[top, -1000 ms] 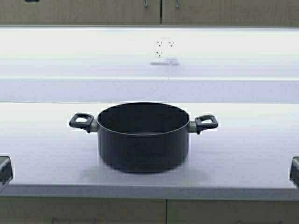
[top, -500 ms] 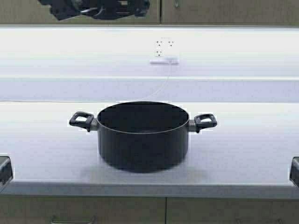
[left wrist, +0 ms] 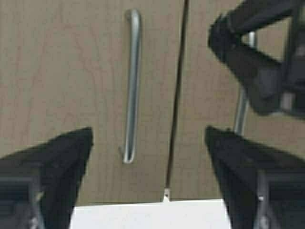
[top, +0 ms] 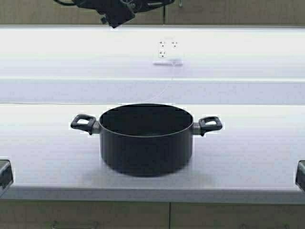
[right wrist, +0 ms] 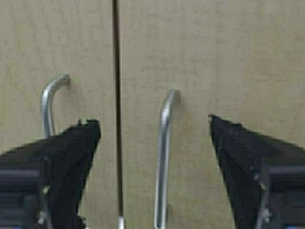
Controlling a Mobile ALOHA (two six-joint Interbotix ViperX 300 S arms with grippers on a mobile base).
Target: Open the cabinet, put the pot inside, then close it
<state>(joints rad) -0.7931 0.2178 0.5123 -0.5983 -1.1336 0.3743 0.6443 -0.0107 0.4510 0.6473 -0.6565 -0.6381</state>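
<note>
The pot stands on the counter below the shut cabinet, while both grippers are raised before its doors, the left gripper spread around the left handle and the right gripper spread around the right handle.

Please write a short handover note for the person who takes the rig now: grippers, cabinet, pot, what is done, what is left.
Left gripper: jaws open, facing the left door handle, not touching.
Right gripper: jaws open, facing the right door handle, not gripping.
The cabinet: both doors shut.
The pot: upright on the white counter, untouched.
Done: arms raised to the handles.
Left: grip, open, put pot inside, close.
</note>
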